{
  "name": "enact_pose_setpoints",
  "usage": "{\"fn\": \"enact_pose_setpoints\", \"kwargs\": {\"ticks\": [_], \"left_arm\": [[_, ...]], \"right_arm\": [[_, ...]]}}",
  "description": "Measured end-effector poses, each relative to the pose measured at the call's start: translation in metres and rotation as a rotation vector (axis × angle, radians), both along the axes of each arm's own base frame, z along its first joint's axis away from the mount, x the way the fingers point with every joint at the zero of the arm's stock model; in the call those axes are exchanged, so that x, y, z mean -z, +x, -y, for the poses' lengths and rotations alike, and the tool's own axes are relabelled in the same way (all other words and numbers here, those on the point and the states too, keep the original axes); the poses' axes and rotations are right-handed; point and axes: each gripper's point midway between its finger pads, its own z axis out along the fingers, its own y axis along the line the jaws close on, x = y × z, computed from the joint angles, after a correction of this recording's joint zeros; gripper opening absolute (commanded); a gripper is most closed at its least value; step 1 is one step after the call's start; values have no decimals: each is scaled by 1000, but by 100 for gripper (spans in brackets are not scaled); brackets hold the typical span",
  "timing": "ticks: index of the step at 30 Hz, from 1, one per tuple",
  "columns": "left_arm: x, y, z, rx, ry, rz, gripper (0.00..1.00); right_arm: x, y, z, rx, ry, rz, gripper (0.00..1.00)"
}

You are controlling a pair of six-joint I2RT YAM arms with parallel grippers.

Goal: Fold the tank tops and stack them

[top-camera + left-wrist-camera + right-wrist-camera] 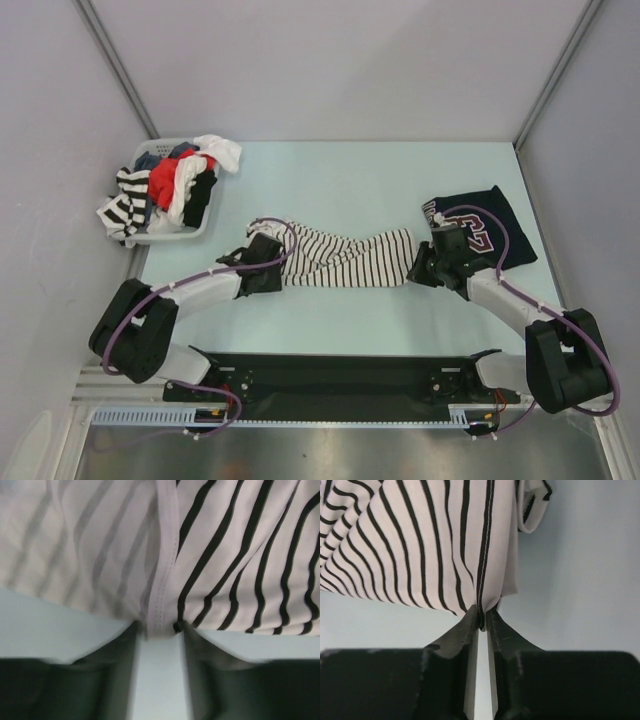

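The white tank top with thin dark stripes (345,255) lies bunched lengthwise across the table's middle. At its left end, my left gripper (282,264) is open, and a white hem band of the striped top (225,555) sits between the parted fingertips of this gripper (160,630). My right gripper (418,268) is at the right end. In the right wrist view this gripper (482,616) is shut on the edge of the striped cloth (420,540). The dark navy tank top with a "23" (490,225) lies flat just behind the right gripper.
A white basket (170,236) heaped with red, white, black and striped clothes stands at the table's back left corner. Grey walls close in the table at the left, the back and the right. The pale blue tabletop (350,180) shows behind the striped top.
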Motion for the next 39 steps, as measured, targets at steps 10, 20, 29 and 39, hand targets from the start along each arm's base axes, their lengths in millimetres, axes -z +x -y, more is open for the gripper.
{"fn": "enact_pose_setpoints", "kwargs": {"ticks": [10, 20, 29, 39], "left_arm": [[-7, 8, 1, -6, 10, 11, 0], [-185, 4, 1, -13, -196, 363, 0], [-219, 7, -14, -45, -156, 357, 0], [-254, -34, -22, 14, -241, 389, 0]], "right_arm": [[-19, -14, -9, -51, 34, 1, 0], [-166, -2, -27, -121, 165, 253, 0], [-205, 9, -24, -121, 206, 275, 0], [-238, -45, -24, -191, 270, 302, 0]]}}
